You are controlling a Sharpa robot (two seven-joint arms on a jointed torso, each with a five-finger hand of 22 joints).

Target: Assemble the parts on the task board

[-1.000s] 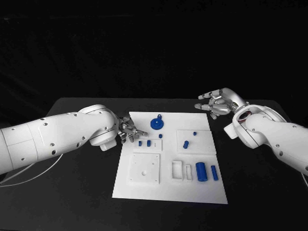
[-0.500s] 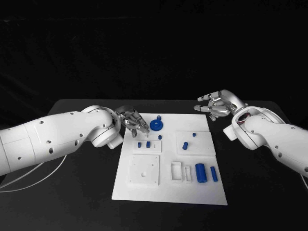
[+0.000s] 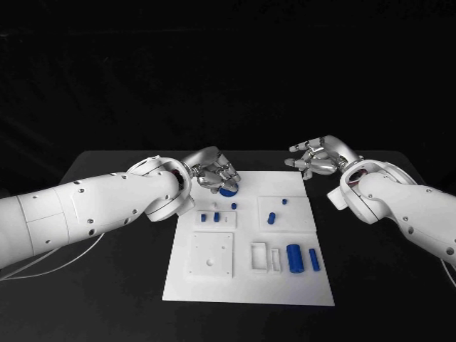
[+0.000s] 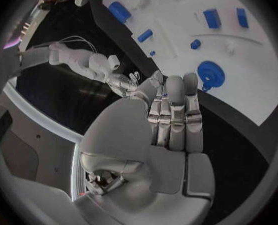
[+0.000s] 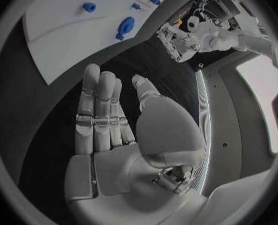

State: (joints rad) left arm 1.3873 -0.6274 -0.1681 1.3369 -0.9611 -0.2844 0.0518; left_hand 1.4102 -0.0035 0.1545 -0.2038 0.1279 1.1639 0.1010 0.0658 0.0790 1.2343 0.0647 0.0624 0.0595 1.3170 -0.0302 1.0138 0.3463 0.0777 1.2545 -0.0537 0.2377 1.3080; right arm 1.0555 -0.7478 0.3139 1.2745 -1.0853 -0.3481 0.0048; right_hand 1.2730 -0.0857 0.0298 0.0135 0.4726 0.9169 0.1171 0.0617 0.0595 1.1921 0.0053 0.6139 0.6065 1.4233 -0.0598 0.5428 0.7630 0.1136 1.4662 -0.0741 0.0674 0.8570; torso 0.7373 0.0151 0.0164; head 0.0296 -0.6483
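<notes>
Hovering over the far left corner of the task board (image 3: 251, 285), left hand (image 3: 214, 172) with fingers extended side by side, empty, just above the blue round disc part (image 4: 211, 75). Off the board's far right corner, right hand (image 3: 318, 158) loosely spread, seemingly empty. Smaller blue parts (image 3: 297, 257) resting across the board.

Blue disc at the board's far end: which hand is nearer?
Left. The left hand hovers right beside the blue disc; the right hand hangs off the task board's far right corner.
</notes>
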